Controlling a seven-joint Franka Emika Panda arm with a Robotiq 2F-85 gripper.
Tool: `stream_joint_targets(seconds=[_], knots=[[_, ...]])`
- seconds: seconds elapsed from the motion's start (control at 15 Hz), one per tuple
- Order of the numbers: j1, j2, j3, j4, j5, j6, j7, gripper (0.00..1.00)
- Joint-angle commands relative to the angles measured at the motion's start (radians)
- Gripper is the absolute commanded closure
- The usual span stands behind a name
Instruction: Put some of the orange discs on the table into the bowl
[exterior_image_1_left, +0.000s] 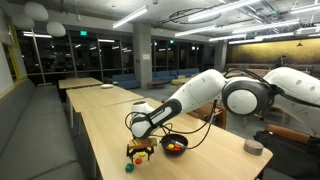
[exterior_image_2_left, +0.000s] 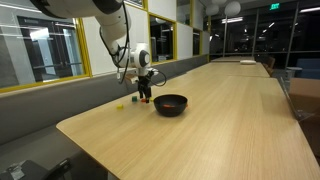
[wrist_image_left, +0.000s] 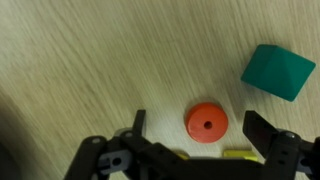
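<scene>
The gripper (wrist_image_left: 200, 128), fingers spread, is straddling an orange disc (wrist_image_left: 206, 123) and half hiding a yellow piece (wrist_image_left: 238, 155); the black bowl (exterior_image_1_left: 164, 144) is holding something orange

Exterior view: mid-distance, looking along the table (exterior_image_1_left: 100, 125) toward dark windows; arm (exterior_image_1_left: 200, 95) enters from frame right.
Exterior view: low beyond the table's rounded end (exterior_image_2_left: 200, 135), facing the arm (exterior_image_2_left: 112, 25) by the windows.
Wrist view: straight down, very close to the wood, gripper (wrist_image_left: 195, 120) along the bottom edge.
Shared: both exterior views take in the bowl (exterior_image_1_left: 174, 146) (exterior_image_2_left: 170, 104); wrist view covers only the patch beneath.
</scene>
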Motion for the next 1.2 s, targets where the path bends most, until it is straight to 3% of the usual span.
stream_joint_targets(seconds=[0.0, 0.07, 0.53, 0.67, 1.13], knots=[[0.017, 0.04, -0.022, 0.08, 0.006, -0.044, -0.005, 0.25], [0.018, 0.043, -0.022, 0.084, 0.005, -0.05, -0.009, 0.26], [0.021, 0.038, -0.03, 0.104, -0.002, -0.101, -0.011, 0.79], [0.02, 0.031, -0.033, 0.097, -0.005, -0.109, -0.011, 0.75], [0.013, -0.035, -0.06, 0.042, -0.015, -0.11, -0.014, 0.75]])
